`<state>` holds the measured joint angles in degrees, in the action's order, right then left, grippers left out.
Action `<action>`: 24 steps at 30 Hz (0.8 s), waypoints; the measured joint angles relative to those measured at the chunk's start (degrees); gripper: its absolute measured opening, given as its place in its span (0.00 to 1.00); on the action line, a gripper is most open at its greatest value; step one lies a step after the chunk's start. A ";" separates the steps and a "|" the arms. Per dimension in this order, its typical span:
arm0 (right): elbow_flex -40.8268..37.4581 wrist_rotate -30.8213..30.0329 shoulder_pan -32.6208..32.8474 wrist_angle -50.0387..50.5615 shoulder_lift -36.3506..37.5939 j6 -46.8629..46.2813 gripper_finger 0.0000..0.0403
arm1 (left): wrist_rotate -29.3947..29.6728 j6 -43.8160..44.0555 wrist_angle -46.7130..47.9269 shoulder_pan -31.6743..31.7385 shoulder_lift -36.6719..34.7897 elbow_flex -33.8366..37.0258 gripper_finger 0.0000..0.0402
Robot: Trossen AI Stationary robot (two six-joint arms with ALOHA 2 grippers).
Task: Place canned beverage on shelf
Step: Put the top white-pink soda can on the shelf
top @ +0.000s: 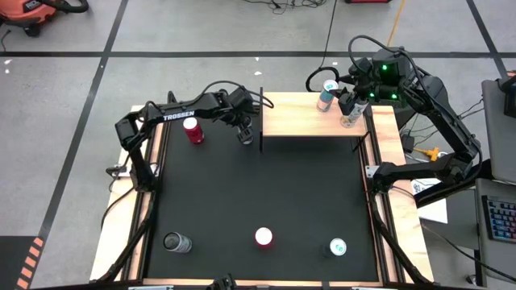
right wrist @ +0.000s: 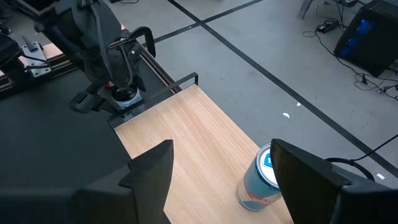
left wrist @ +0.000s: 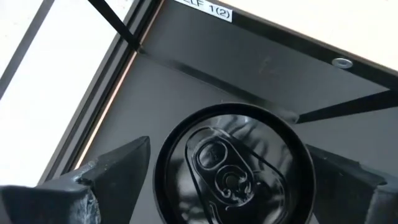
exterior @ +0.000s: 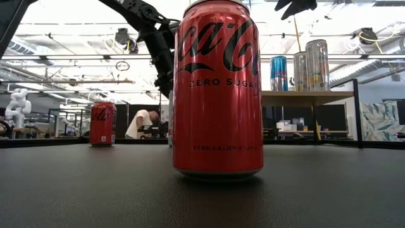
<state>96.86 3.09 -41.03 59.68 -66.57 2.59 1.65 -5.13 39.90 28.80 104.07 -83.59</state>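
In the low view the big red can [exterior: 218,88] hides the left gripper and whatever it reaches for. The left wrist view cuts off the dark can [left wrist: 233,165] at the bottom edge. The far person [exterior: 142,123] is blurred.

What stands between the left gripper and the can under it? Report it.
Nothing visible. The left gripper hangs open over the can, one finger on each side. The near end of the shelf beside it is bare.

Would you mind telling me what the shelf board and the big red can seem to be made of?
Shelf board: pale wood or wood-look laminate, matte; faint straight grain shows in the right wrist view. Red can: probably thin aluminium with glossy printed red coating; highlights run down its side, bare metal rim on top.
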 joint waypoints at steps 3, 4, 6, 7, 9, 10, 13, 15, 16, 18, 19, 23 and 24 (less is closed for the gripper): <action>0.00 0.00 -0.01 0.00 0.00 0.00 0.62 | 0.00 0.10 -0.11 0.00 0.28 0.00 0.94; 0.00 0.00 0.00 0.00 0.00 0.00 0.62 | 0.00 0.10 -0.14 0.00 0.28 0.00 0.94; 0.00 0.00 -0.01 0.00 0.00 0.02 0.62 | 0.00 0.10 -0.15 0.00 0.24 0.00 0.92; 0.00 0.00 -0.01 0.00 0.00 0.00 0.62 | 0.00 0.09 -0.15 0.00 0.24 0.00 0.90; 0.00 0.00 0.01 0.00 0.00 0.01 0.62 | 0.00 -0.17 -0.10 0.00 0.24 0.00 0.85; 0.00 0.00 0.00 0.00 0.00 0.00 0.62 | 0.00 -0.17 -0.06 0.00 0.24 0.00 0.83; 0.00 0.00 -0.01 0.00 0.00 0.00 0.62 | -0.07 -0.26 0.15 0.00 0.24 0.00 0.74; 0.00 0.00 -0.01 0.06 0.00 0.02 0.62 | -0.48 -0.80 0.16 0.00 0.24 0.00 0.68; 0.00 0.00 0.00 0.15 0.00 0.02 0.62 | -0.92 -1.21 0.12 0.02 0.24 0.00 0.66; 0.00 0.00 -0.01 0.25 0.00 0.02 0.62 | -1.36 -1.31 0.13 0.05 0.24 0.00 0.62; 0.00 0.00 -0.01 0.34 0.00 0.03 0.62 | -1.44 -1.43 0.13 0.07 0.23 0.00 0.61; 0.00 0.00 0.00 0.60 0.00 0.24 0.62 | -1.51 -1.74 0.42 0.05 0.22 0.00 0.61; 0.00 0.00 0.01 0.63 0.00 0.24 0.62 | -1.57 -1.74 0.79 0.04 0.20 -0.07 0.61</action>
<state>96.86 3.09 -41.01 60.31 -66.57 2.83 0.08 -6.87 40.69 28.84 104.27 -83.66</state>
